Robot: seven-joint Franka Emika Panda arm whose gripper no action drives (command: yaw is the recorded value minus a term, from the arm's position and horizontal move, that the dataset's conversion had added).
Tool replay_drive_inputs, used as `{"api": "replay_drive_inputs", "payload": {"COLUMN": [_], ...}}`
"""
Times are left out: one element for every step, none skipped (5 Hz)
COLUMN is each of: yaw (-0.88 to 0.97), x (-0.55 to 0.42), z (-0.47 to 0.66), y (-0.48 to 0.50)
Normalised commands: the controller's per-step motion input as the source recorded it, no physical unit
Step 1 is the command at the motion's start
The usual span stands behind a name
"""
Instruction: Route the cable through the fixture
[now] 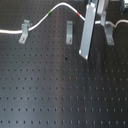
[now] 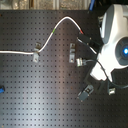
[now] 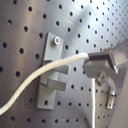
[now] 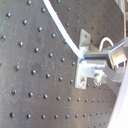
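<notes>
The white cable (image 1: 62, 6) runs in from the first exterior view's left, passes the slanted clip (image 1: 24, 31), then arcs up past its green band (image 1: 49, 11) and red band (image 1: 80, 13). My gripper (image 1: 87, 15) is shut on the cable just beyond the red band. It sits above and to the first exterior view's right of the fixture (image 1: 70, 31), a narrow upright grey post. In the second exterior view the cable (image 2: 55, 30) runs on past the gripper (image 2: 82, 36), to the right of the fixture (image 2: 72, 52). Both wrist views show the fingers pinching the cable (image 3: 50, 70) (image 4: 65, 32) beside the other, right-hand clip.
The black perforated board (image 1: 55, 90) carries everything. Another grey clip (image 1: 107, 34) stands to the first exterior view's right of the gripper, with the same white cable running on past it. The long grey plate (image 1: 86, 37) hanging down is part of the gripper. A small blue item (image 2: 1, 90) lies at the second exterior view's left edge.
</notes>
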Motion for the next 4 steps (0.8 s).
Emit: {"api": "replay_drive_inputs", "payload": {"yaw": [-0.51,-0.66,-0.54,-0.16], "x": [0.072,0.047,0.024,-0.026], "z": [0.0,0.0,0.0,0.05], "y": [-0.339,-0.307,-0.129,-0.079]}}
